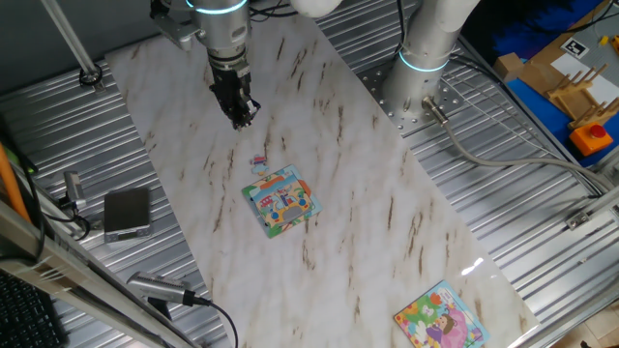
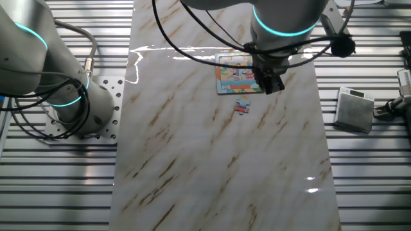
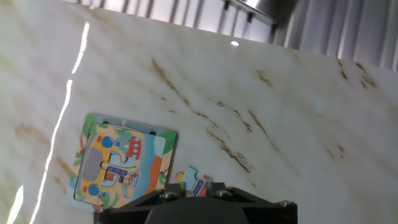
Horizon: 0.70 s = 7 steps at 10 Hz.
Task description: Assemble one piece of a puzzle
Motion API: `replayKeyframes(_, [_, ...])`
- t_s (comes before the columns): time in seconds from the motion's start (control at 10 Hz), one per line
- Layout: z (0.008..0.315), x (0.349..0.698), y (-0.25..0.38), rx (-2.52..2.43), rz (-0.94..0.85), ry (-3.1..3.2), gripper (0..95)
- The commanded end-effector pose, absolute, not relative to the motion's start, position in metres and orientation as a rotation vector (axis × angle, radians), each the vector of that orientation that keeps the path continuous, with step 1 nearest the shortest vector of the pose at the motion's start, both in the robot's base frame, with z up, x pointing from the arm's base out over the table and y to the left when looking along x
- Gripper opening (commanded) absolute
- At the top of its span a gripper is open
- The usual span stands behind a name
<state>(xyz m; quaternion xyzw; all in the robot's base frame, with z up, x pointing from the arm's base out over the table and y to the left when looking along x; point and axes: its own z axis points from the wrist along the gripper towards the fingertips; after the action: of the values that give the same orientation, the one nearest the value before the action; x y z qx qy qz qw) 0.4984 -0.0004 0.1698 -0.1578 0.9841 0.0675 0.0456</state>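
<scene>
Puzzle piece (image 1: 258,162), a tiny pinkish-red and pale fragment, lay loose on the marble tabletop (image 1: 387,222), just beside one corner of the puzzle (image 1: 281,201) but not joined to it. That small square picture, with its light-blue border and its yellow and orange cartoon scene, sat flat near the middle of the slab; where exactly the vacant slot was I could not make out from any of the views. Up above, the gripper (image 1: 242,114) hung in the air over bare marble, well apart from the piece and carrying nothing. Its fingers looked drawn close together, though the tips were dark and small from where I stood, so I could not tell for sure how they stood. From the hand view, the piece showed just past the black body of the hand, with the puzzle to its side. I judged the job to be at its very start: the approach to the pick. The next move would call for lining the hand up over the fragment, coming down square, and pinching so thin a thing off a slick surface without skidding it away. A second puzzle (image 1: 441,319), pink-purple and green, lay far off at the slab's end.
</scene>
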Motion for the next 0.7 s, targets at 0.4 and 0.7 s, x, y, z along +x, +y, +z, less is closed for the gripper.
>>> replayKeyframes(0.4, [0.1695,0.4991,-0.0001,-0.434,0.216,3.084,0.0])
replayKeyframes(0.7, [0.1628,0.5016,-0.0017,-0.434,0.203,3.109,0.0])
